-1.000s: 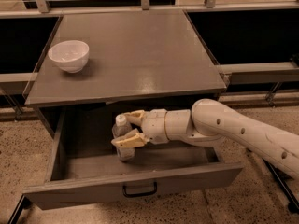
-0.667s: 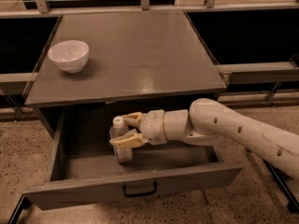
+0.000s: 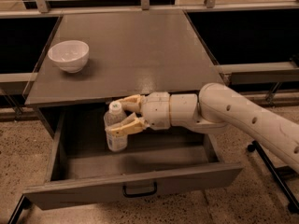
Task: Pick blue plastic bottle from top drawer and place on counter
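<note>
- blue plastic bottle [image 3: 116,141] stands upright in the top drawer [image 3: 131,185], left of centre, cap just under the desk [image 3: 140,50] front edge.
- tool [image 3: 113,116] reaches in from the right, clamped on the bottle's upper body.
- My read: pull toward the drawer front, then lift (the cap looks likely to catch the edge otherwise).
- white bowl [image 3: 68,55] sits far left; the desk's centre and right are open.

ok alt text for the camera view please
A robot arm's gripper is closed around an upright blue plastic bottle inside the open top drawer. Above it, the counter holds a white bowl near its far left corner.
</note>
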Action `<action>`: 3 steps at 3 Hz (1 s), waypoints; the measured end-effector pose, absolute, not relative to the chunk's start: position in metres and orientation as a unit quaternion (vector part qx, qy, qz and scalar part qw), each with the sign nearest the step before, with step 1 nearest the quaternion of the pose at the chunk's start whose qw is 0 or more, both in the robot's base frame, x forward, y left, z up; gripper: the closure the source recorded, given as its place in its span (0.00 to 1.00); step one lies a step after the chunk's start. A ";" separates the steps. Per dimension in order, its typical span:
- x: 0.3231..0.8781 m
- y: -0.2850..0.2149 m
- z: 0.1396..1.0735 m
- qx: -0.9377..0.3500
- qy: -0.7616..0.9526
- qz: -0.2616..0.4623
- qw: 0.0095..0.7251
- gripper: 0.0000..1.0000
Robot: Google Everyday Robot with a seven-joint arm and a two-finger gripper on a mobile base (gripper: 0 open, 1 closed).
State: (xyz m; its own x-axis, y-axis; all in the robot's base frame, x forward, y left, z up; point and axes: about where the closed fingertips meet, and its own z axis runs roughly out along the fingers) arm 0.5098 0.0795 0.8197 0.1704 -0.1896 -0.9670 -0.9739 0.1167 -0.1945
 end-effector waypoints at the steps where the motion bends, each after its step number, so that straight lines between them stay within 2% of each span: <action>1: 0.513 0.071 0.880 -0.575 0.511 0.345 0.538 1.00; 3: 0.552 0.041 0.988 -0.589 0.536 0.300 0.525 1.00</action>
